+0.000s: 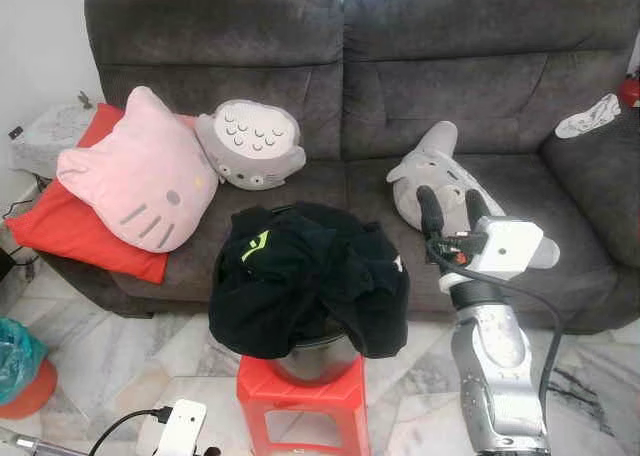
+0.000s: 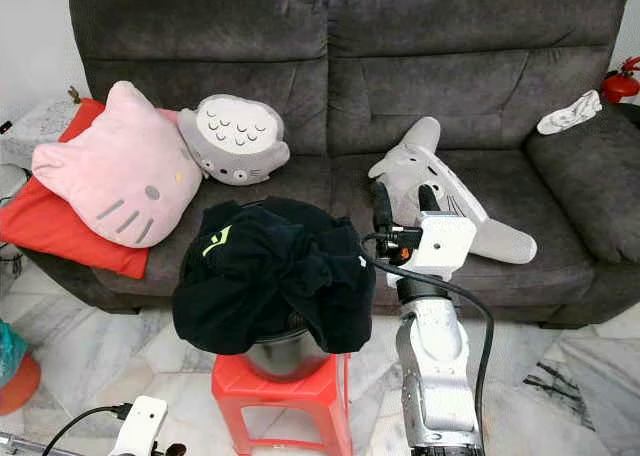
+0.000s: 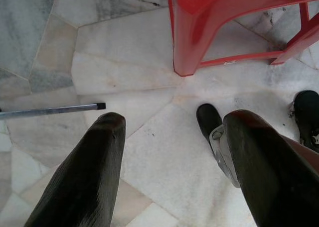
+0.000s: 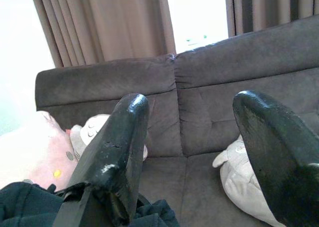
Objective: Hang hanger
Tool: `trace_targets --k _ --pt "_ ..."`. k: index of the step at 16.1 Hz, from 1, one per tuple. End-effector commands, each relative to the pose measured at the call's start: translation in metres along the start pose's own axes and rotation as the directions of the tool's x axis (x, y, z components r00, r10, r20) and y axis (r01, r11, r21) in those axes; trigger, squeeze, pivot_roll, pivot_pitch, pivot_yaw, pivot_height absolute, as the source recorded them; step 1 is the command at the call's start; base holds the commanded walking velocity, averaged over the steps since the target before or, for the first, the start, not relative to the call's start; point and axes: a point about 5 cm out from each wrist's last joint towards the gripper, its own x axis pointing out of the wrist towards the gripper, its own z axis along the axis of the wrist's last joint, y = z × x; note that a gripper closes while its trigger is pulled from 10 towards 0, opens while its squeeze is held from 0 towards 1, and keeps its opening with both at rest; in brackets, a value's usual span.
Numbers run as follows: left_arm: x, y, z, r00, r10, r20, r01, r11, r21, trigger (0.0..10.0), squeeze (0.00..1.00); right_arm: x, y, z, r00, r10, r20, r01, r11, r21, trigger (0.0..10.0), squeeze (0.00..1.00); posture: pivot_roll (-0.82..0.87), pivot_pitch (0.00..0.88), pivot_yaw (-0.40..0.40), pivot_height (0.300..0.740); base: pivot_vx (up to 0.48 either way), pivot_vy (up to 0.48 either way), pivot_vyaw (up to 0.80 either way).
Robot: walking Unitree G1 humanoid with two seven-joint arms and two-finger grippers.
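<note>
Your right claw (image 1: 449,204) is raised beside the heap of black clothes (image 1: 305,276), fingers spread with nothing between them, pointing at the grey sofa (image 1: 440,86). The clothes are piled over a dark pot (image 1: 320,359) on a red stool (image 1: 300,401). Your left claw (image 3: 169,162) hangs low over the marble floor (image 3: 124,53), also spread. You cannot make out a hanger in the pile.

**Cloth, plastic and polished stone**

The sofa (image 1: 440,96) is matt, napped grey fabric. The pink cat-face cushion (image 1: 135,171) and grey plush toy (image 2: 440,191) look soft and fleecy. Black garments (image 1: 305,276) are matt cloth. The red stool (image 3: 224,23) is glossy moulded plastic. The marble floor (image 3: 124,53) is smooth, faintly shiny.
</note>
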Motion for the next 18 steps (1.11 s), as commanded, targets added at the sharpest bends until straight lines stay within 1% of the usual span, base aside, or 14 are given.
trace_targets --k 1,12,17,18 --pt "-0.0011 0.0048 -0.0017 1.000 0.016 -0.002 -0.016 1.000 -0.005 10.0 0.00 0.0023 0.0056 0.0021 1.000 0.026 0.009 -0.026 1.000 -0.005 10.0 0.00 -0.08 0.000 0.077 0.740 0.240 0.000 0.00" --pt "-0.0011 0.0046 -0.0011 1.000 0.021 0.008 -0.021 1.000 -0.020 10.0 0.00 0.0027 0.0065 0.0014 0.999 0.037 0.006 -0.037 0.999 -0.013 10.0 0.00 -0.08 0.000 0.076 0.740 0.321 0.000 0.00" --pt "-0.0011 0.0046 -0.0014 1.000 0.020 0.008 -0.020 0.999 -0.025 10.0 0.00 -0.0014 0.0067 -0.0007 0.999 0.038 -0.001 -0.038 0.999 -0.015 10.0 0.00 -0.08 0.000 0.077 0.740 0.000 0.000 0.00" --pt "-0.0011 0.0047 -0.0014 1.000 0.021 0.007 -0.020 1.000 -0.023 10.0 0.00 -0.0052 0.0054 -0.0026 0.999 0.039 -0.014 -0.039 0.999 -0.022 10.0 0.00 -0.08 0.000 0.077 0.740 0.000 0.000 0.00"
